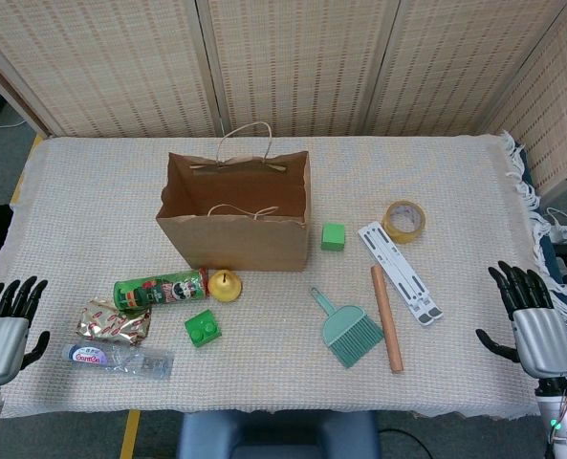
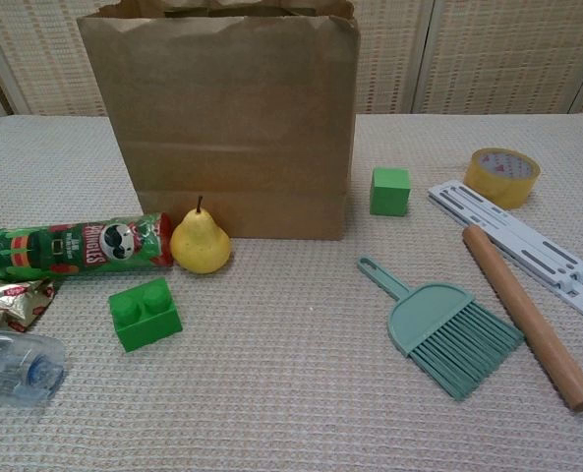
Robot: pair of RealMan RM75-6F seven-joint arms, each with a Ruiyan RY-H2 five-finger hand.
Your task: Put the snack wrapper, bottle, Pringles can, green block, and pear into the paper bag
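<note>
The brown paper bag (image 1: 233,244) (image 2: 232,128) stands upright and open at the table's middle. In front of it a green Pringles can (image 1: 159,290) (image 2: 75,246) lies on its side, its end touching a yellow pear (image 1: 225,285) (image 2: 201,243). Nearer me sit a studded green block (image 1: 202,328) (image 2: 145,313), a shiny snack wrapper (image 1: 113,321) (image 2: 11,300) and a clear bottle (image 1: 120,359) (image 2: 16,366) lying flat. My left hand (image 1: 4,330) hovers off the table's left edge, fingers spread and holding nothing. My right hand (image 1: 532,320) is the same at the right edge.
A plain green cube (image 1: 333,236) (image 2: 389,191) sits right of the bag. Further right are a tape roll (image 1: 403,220) (image 2: 502,177), a white slotted rail (image 1: 401,272) (image 2: 527,246), a wooden rod (image 1: 386,317) (image 2: 527,315) and a teal hand brush (image 1: 345,330) (image 2: 443,329).
</note>
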